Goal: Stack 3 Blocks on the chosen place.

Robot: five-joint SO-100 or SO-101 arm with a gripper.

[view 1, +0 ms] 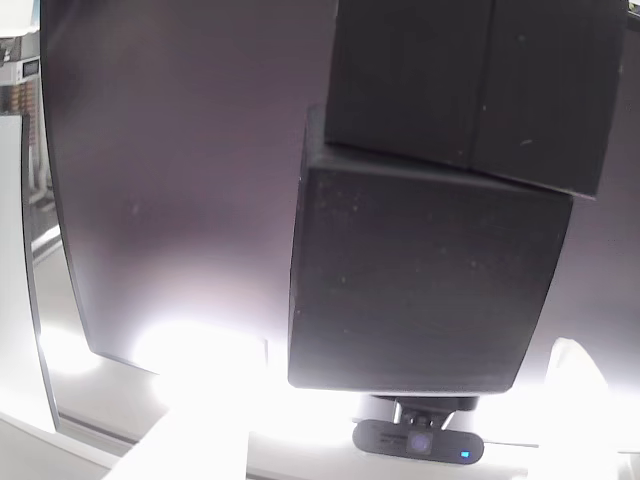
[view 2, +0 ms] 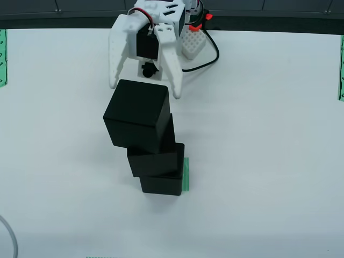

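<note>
Three matte black blocks stand in a leaning stack in the overhead view: the bottom block [view 2: 161, 185], the middle block [view 2: 156, 159] and the top block [view 2: 138, 115], each shifted a little up-left of the one below. The chosen place [view 2: 186, 174] shows as a green striped sliver at the stack's right side; the stack hides the rest. My white gripper [view 2: 145, 88] is open just beyond the top block, its fingers [view 2: 114, 64] spread wider than the cube and holding nothing. The close view has two dark cubes, one large [view 1: 420, 290] and one above it [view 1: 480, 90].
A white part with red clips [view 2: 193, 43] and a black cable [view 2: 212, 56] sit by the arm's base. Green striped strips lie at the left edge [view 2: 2, 56] and right edge [view 2: 341, 70]. A glossy black panel [view 1: 180, 180] and a webcam [view 1: 418, 440] appear in the close view.
</note>
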